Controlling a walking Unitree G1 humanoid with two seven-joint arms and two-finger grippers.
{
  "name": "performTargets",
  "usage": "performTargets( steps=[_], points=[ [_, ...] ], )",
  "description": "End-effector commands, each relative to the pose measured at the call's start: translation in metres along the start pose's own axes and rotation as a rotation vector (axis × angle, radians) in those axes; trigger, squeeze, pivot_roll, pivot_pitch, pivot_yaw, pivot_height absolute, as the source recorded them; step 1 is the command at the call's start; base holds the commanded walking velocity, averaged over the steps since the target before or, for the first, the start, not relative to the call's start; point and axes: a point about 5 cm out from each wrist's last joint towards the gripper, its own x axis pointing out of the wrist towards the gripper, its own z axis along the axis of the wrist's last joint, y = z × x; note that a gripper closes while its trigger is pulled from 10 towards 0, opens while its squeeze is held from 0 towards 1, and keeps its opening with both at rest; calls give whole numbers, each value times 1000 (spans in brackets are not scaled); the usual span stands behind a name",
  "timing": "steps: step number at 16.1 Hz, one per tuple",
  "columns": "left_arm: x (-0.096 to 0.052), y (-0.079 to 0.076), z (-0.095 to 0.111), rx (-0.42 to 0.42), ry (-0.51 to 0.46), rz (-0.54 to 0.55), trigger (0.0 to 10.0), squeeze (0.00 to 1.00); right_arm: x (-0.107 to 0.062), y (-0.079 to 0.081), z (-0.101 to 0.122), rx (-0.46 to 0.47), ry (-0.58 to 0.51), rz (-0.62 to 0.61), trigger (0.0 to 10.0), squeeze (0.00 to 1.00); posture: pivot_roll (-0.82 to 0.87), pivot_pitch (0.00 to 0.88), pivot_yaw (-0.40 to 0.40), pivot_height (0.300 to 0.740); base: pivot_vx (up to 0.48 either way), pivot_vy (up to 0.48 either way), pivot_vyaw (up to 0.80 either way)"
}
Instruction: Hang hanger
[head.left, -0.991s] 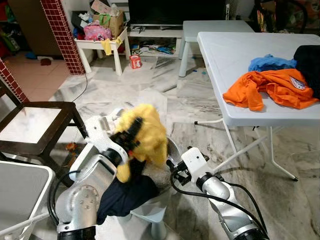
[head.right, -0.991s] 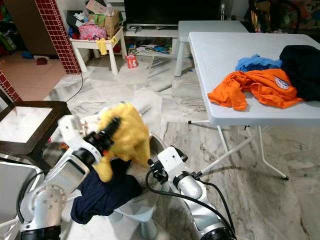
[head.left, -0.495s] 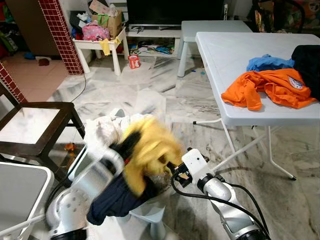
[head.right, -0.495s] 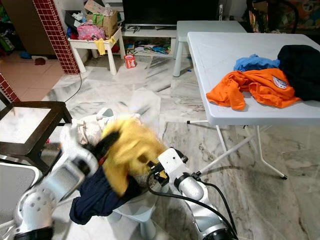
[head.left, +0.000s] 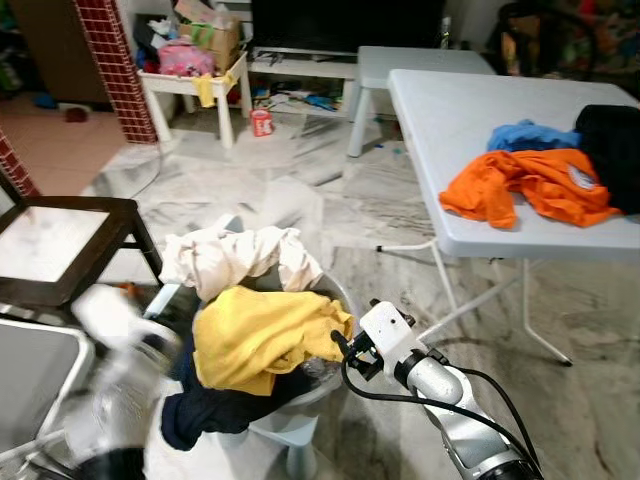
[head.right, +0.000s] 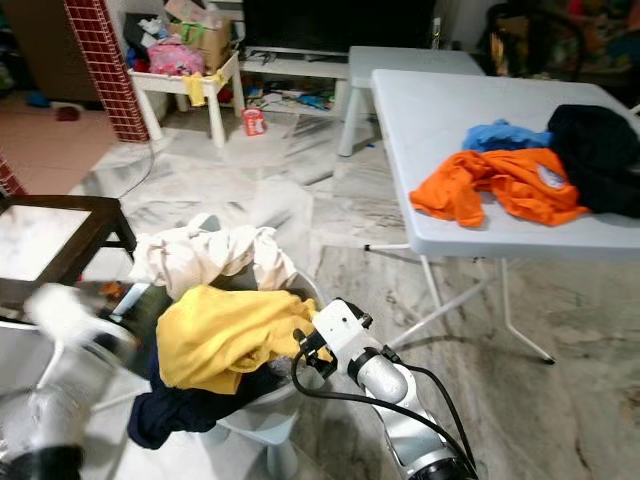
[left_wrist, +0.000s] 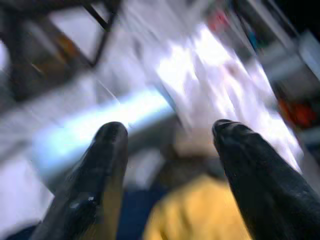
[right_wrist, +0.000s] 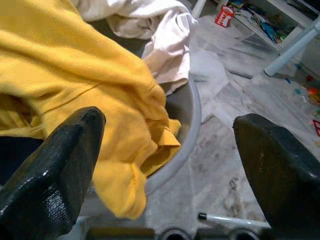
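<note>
Both grippers' jaws spread: right gripper (right_wrist: 165, 165) beside yellow garment (head.left: 262, 335) atop basket (right_wrist: 192, 117); left gripper (left_wrist: 167, 145) blurred.

Heaped yellow garment (head.left: 262, 337) and white cloth (head.left: 235, 255) over the basket (right_wrist: 192, 117) — bare floor (head.left: 400, 215) toward the folding table (head.left: 450, 130).

- You're in a home, in a lived-in living room with a marble floor (head.left: 330, 215).
- A TV (head.left: 345, 22) stands on a low white stand (head.left: 300, 68) at the back.
- Beside it, a small table (head.left: 195, 90) is heaped with boxes and bags.
- Clothes (head.left: 535, 180) lie on a white folding table (head.left: 450, 120).
- A laundry basket (right_wrist: 192, 117) overflows with garments.
- A dark wooden chair (head.left: 60, 250) stands near a brick pillar (head.left: 110, 60).
</note>
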Motion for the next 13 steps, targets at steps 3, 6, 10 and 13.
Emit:
performTargets(
  steps=[3, 6, 10, 13],
  points=[
    [2, 9, 8, 80, -91, 64, 10000, 1000, -2, 0, 3, -23, -6, 18, 10000, 0, -72, 16, -49, 740, 0, 0, 0],
    [-15, -23, 3, 423, -259, -119, 10000, 1000, -1, 1, 3, -22, -4, 13, 10000, 0, -69, 18, -37, 740, 0, 0, 0],
    [-49, -45, -14, 727, -425, -298, 10000, 1000, 0, 6, 1, -5, -3, 10, 10000, 0, -49, 21, -14, 740, 0, 0, 0],
    [-65, -35, -41, 837, -380, -391, 10000, 1000, 2, 8, 2, 2, -3, 7, 10000, 0, -48, 23, -6, 740, 0, 0, 0]
  ],
)
